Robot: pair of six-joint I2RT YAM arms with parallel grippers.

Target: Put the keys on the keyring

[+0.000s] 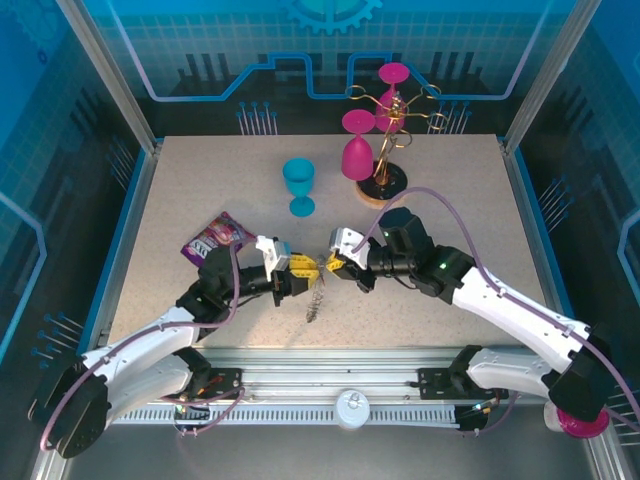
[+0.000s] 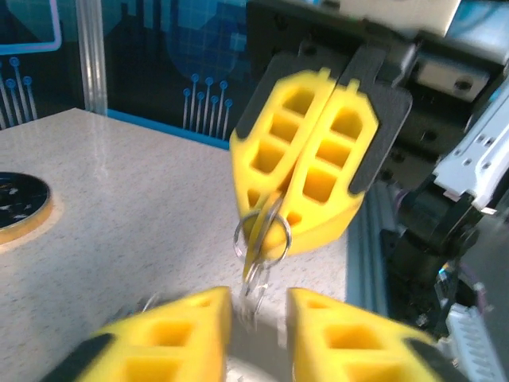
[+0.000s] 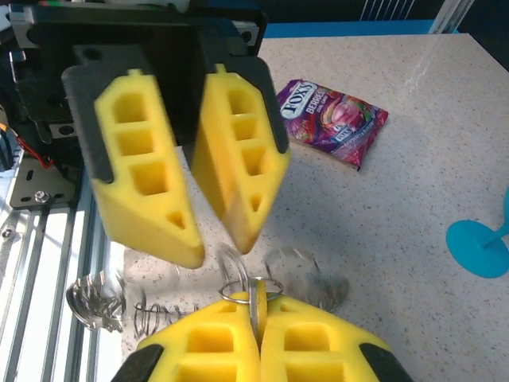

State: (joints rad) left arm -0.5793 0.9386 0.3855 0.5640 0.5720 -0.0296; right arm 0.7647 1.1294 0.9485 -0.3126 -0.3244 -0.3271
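Meeting over table (image 1: 180, 200) near edge, centre: left gripper (image 1: 303, 268) jaws part-open, gripping nothing; right gripper (image 1: 335, 265) clamped shut; keyring (image 1: 314, 299) hanging below it clear of table; yellow key (image 3: 256, 304) pinched edge-on between its fingertips, wire loop around it

Keyring (image 3: 250, 283) shiny metal; table (image 1: 450, 220) matt, speckled; snack pouch (image 3: 334, 119) glossy foil; blue goblet (image 1: 298, 180) smooth plast.

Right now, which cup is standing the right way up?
The blue goblet, standing alone on the table. The two pink goblets are upside down at the gold rack.
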